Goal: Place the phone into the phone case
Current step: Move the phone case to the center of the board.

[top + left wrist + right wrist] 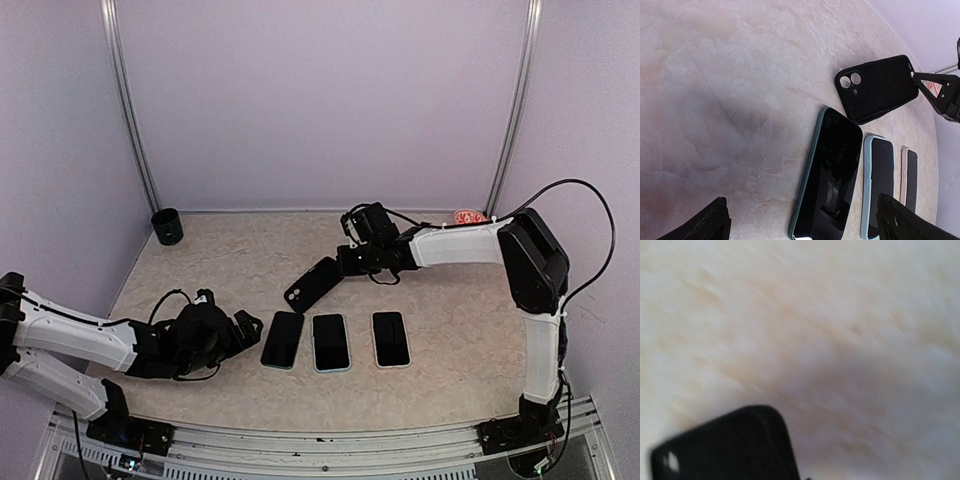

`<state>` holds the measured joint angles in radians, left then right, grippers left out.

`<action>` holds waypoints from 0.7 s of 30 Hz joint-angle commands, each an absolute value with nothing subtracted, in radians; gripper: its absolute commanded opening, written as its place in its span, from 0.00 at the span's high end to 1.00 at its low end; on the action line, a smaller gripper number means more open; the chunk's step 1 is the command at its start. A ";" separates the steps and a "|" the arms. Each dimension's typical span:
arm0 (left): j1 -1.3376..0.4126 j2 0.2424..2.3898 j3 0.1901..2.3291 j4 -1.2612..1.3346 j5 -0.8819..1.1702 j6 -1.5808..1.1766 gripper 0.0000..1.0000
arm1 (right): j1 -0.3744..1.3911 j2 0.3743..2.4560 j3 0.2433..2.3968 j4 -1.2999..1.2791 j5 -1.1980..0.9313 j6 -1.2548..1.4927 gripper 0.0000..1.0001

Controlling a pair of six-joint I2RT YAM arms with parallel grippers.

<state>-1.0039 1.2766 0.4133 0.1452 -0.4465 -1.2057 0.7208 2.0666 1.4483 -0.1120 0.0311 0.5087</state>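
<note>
The right tool (343, 263), pressed together, pinches the far end of the black phone case (311, 285) lying askew mid-desk (450, 300), just beyond three phones (330, 342) in a row toward the near edge, the left tool (250, 325) spread wide beside the leftmost phone (283, 340).

The counter (200, 265) is pale beige with faint marbled veining, like stone or laminate, smooth and matt. The phone case (880, 87) at the tip of the right tool (347, 262) is black and dull, a rubbery-looking plastic with no shine. Just ahead of the left tool (248, 325), the phone (832, 180) has a glossy black glass face that mirrors the tool. Beyond it, the blue-rimmed phone (879, 185) and the pink-rimmed phone (910, 175) show the same gloss. The left tool's fingers (705, 222) look like matt black plastic.
</note>
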 commanded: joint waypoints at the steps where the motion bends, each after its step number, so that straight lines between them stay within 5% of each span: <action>1: -1.005 1.247 0.387 0.145 -0.474 -1.222 0.01 | 0.768 2.121 1.553 -0.149 0.060 0.542 1.00; 12: -1.012 1.253 0.361 0.176 -0.459 -1.230 0.01 | 0.792 2.287 1.735 -0.239 0.136 0.598 1.00; 21: -1.012 1.241 0.338 0.193 -0.454 -1.238 0.01 | 0.715 2.269 1.683 -0.212 0.087 0.664 1.00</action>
<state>-1.0061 1.2552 0.3489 0.1703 -0.4522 -1.2308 0.7479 2.2925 1.7042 -0.2310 0.1032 0.6220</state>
